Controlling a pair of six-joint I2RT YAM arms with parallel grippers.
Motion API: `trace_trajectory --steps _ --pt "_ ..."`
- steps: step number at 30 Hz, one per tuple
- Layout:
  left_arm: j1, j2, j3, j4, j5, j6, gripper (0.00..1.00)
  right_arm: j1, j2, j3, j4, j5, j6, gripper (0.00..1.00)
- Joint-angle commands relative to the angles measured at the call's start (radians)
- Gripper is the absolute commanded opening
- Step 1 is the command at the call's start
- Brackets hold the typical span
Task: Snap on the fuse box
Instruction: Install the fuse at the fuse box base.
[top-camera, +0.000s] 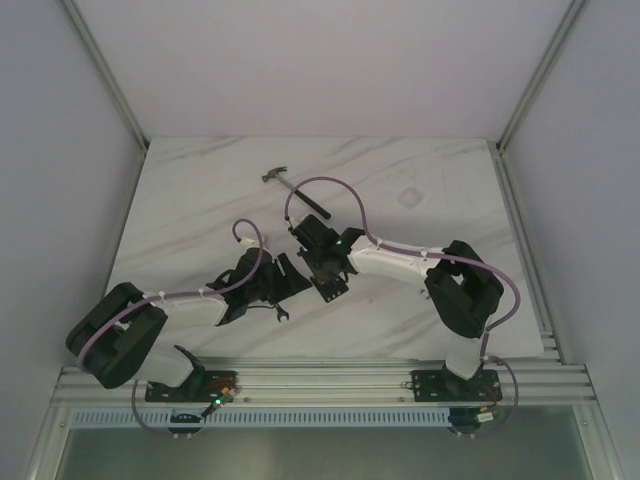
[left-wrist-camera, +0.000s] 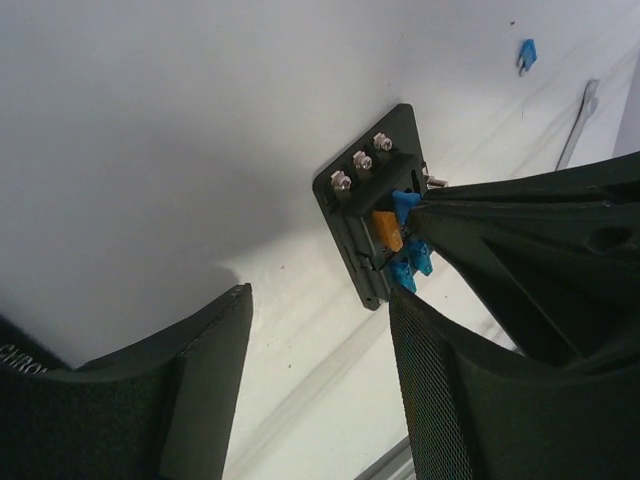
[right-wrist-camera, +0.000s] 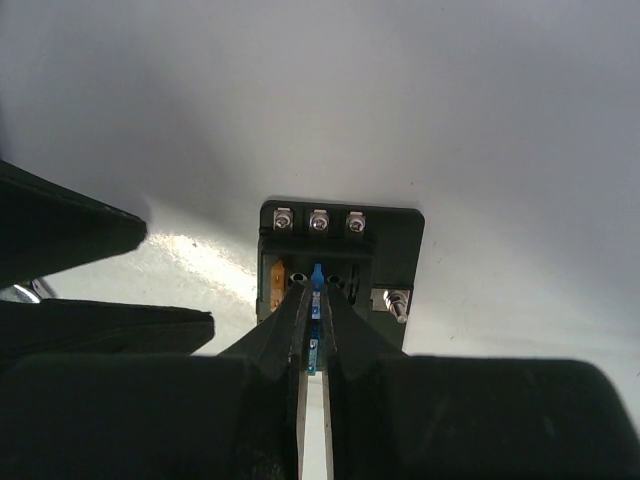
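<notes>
R gripper (right-wrist-camera: 313, 305) pinching blue fuse (right-wrist-camera: 316, 272) at fuse box (right-wrist-camera: 395, 235) slot; L gripper (left-wrist-camera: 318, 300) spread wide beside box; faint print (left-wrist-camera: 22, 354) on dark object beyond L finger, too blurred to read

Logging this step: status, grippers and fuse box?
Left gripper open, by fuse box. Right gripper shut on blue fuse, tip at box slots. Fuse box flat on table, orange fuse seated. Nothing blocking.
</notes>
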Motion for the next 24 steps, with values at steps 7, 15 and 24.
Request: trace_trajectory --steps 7,15,24 --pt "-0.041 0.131 0.073 0.082 0.0 -0.027 0.64 -0.014 0.042 0.001 -0.081 0.004 0.035 0.08" --pt "-0.05 0.179 0.072 0.086 -0.028 -0.043 0.57 -0.023 0.046 -0.011 -0.093 -0.011 0.048 0.07" --pt "-0.054 0.201 0.061 0.08 -0.048 -0.052 0.45 -0.023 0.037 0.012 -0.126 -0.024 0.055 0.06"
